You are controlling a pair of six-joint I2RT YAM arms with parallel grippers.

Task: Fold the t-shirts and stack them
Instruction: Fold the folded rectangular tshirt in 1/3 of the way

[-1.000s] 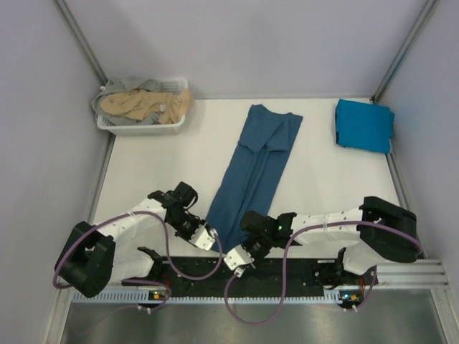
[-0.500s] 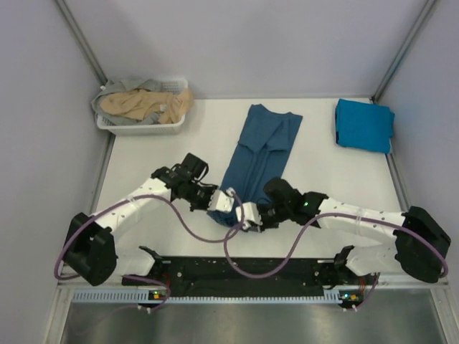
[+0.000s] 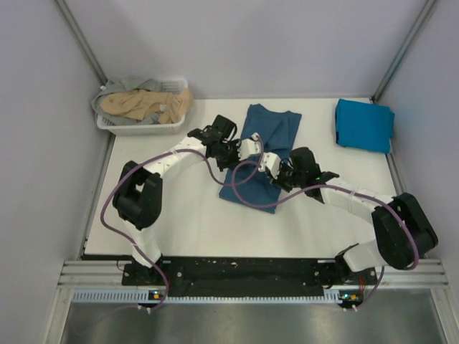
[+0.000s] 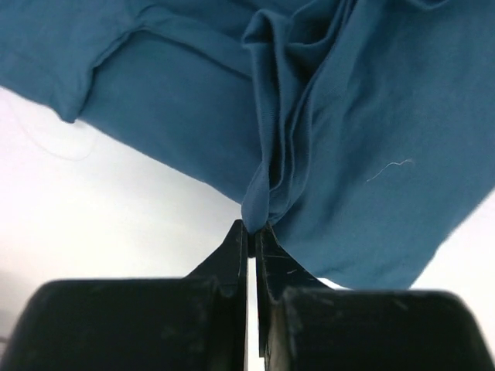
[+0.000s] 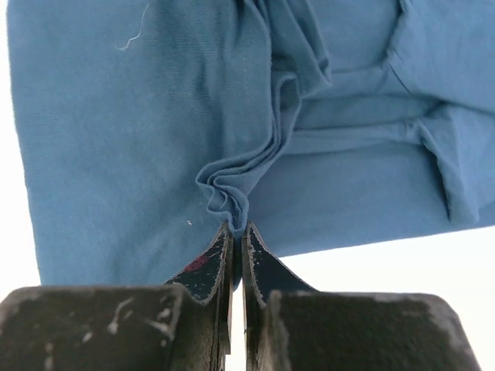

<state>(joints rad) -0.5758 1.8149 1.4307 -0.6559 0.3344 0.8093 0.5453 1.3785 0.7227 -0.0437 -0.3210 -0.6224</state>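
A dark teal-blue t-shirt (image 3: 276, 125) lies mid-table, its near end doubled back over itself. My left gripper (image 3: 252, 149) is shut on a bunched fold of this shirt (image 4: 371, 116), the cloth pinched between the black fingertips (image 4: 241, 239). Just to its right, my right gripper (image 3: 270, 163) is shut on another pleated bunch of the same shirt (image 5: 116, 116), which hangs from its tips (image 5: 224, 247). Both grippers hover over the middle of the shirt. A brighter cyan-blue t-shirt (image 3: 364, 125) lies folded at the back right.
A white slatted basket (image 3: 143, 130) stands at the back left, holding a tan t-shirt (image 3: 140, 104) and a grey one (image 3: 133, 84). Grey walls close in the table on the left, back and right. Purple cables trail from both arms.
Both grippers closed on the shirt's near end and carried it away from the table's near edge toward the collar. The long strip of shirt is now doubled over and much shorter.
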